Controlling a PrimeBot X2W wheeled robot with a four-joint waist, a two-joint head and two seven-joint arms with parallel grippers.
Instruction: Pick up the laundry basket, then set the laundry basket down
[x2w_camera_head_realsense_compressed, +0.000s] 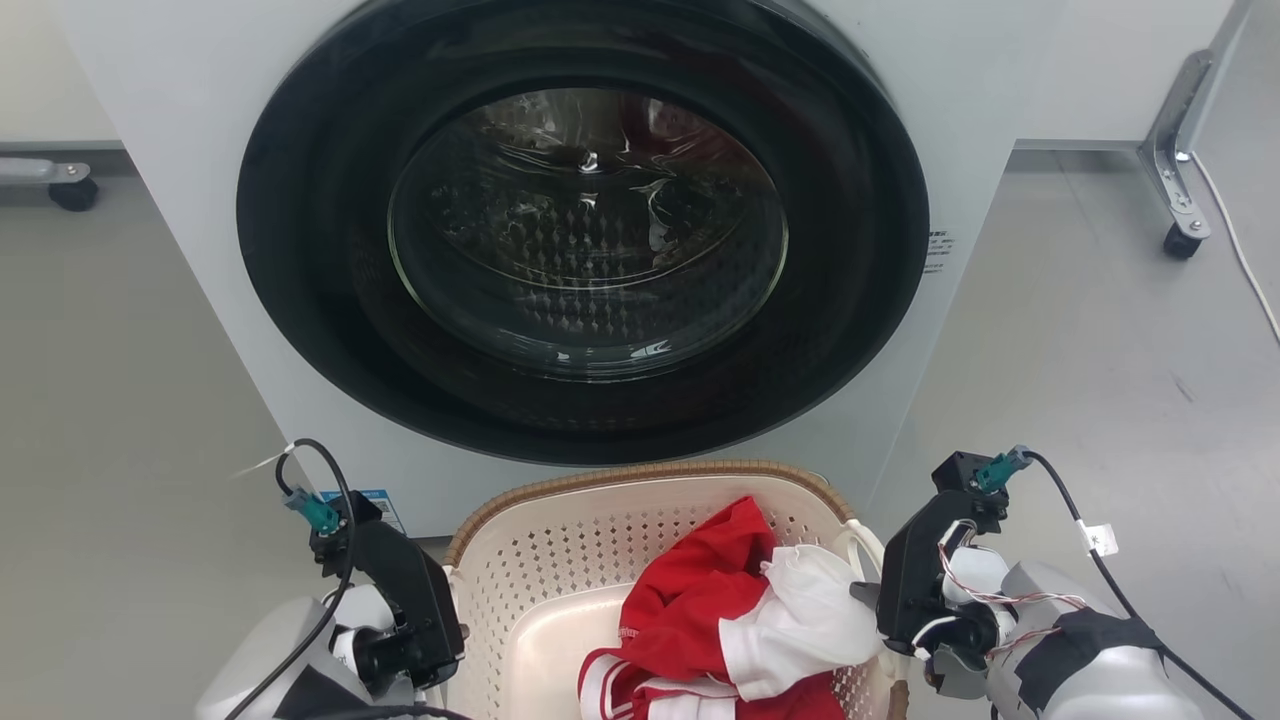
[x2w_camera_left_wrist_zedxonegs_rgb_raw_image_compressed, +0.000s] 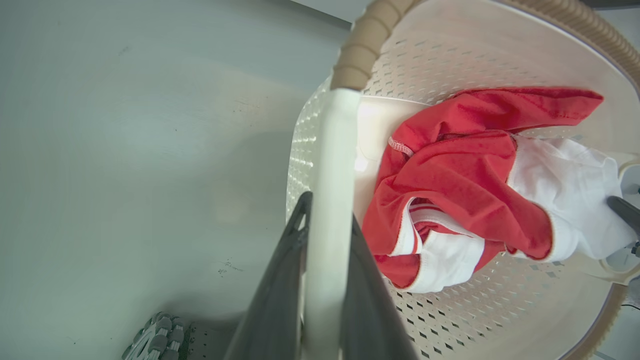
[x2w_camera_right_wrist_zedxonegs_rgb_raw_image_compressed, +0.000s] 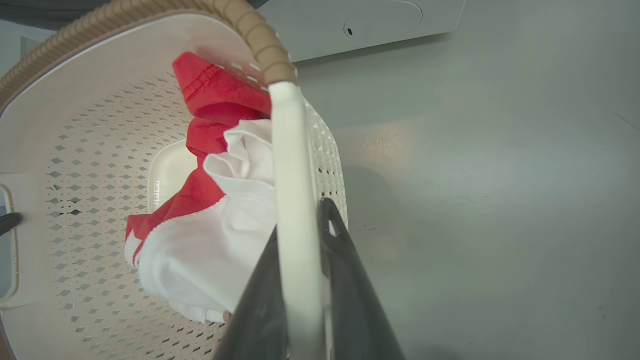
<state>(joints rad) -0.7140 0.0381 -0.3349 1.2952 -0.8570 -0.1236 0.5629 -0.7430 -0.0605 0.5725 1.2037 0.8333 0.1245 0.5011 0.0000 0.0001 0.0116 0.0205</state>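
Closest to you, the laundry basket sits between your two arms, its near part cut off by the bottom edge of the head view, with bare grey floor open on both of its sides. Your left gripper has its fingers closed tight on the basket's white left handle, one finger on each face of the bar. Your right gripper clamps the white right handle the same way. You cannot tell whether the basket's bottom touches the floor. Inside lies a red and white garment, bunched toward the right handle. The brown far rim comes near the front of the washing machine, just under its closed round door. Past the machine on the right stands a metal leg on a caster.
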